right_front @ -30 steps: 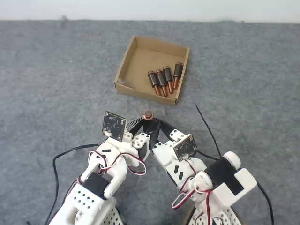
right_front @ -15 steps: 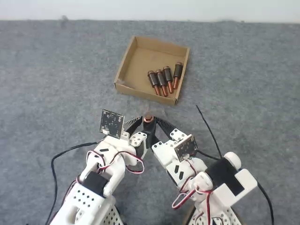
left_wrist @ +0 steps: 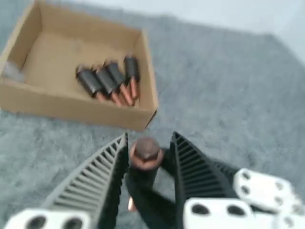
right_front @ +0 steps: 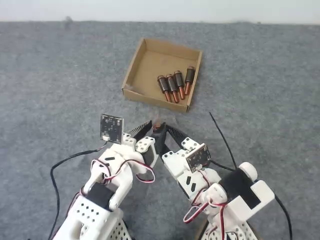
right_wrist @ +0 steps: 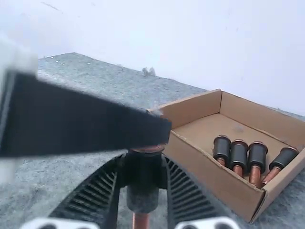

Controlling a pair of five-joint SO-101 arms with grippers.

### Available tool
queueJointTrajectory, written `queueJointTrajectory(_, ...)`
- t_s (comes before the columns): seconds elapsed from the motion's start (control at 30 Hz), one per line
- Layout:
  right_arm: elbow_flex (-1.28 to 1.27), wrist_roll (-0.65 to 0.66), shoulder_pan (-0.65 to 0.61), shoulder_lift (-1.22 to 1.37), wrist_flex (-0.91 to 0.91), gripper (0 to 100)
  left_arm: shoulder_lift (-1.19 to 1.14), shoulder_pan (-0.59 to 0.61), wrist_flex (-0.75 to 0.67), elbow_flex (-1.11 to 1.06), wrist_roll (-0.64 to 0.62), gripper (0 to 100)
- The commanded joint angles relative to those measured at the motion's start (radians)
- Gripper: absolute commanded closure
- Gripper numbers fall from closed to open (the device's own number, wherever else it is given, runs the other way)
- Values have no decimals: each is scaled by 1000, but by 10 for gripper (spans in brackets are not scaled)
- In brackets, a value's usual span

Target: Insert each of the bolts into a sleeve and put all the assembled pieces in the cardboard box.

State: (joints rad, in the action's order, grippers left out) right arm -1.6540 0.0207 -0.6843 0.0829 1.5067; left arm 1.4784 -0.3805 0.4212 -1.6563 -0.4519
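Right claw (right_wrist: 142, 164) gripping sleeve (right_wrist: 142, 185), copper bolt tip (right_wrist: 139, 221) beneath, left claw (left_wrist: 150, 139) spread

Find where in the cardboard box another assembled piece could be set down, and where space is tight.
Free: the cardboard box floor bordered by its left wall, far wall and the four assembled pieces. Crowded: the box's near right corner, and the carpet before the box's middle, where left gripper and right gripper flank the held piece.

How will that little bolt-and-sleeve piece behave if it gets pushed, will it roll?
Probably stiff: the assembled piece stands straight in the grip of the right hand. Being round, it would likely roll if laid on its side, though the fuzzy mat should slow it. Thicker at one end, it would probably curve.
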Motion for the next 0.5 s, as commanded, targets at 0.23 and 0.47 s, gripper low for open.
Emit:
queueJointTrajectory(0.23,-15,14,21,-7,27,993,347,14,238,81,-9,867)
queueJointTrajectory(0.47,-17,14,22,-8,31,993,348,232,213,81,-12,879)
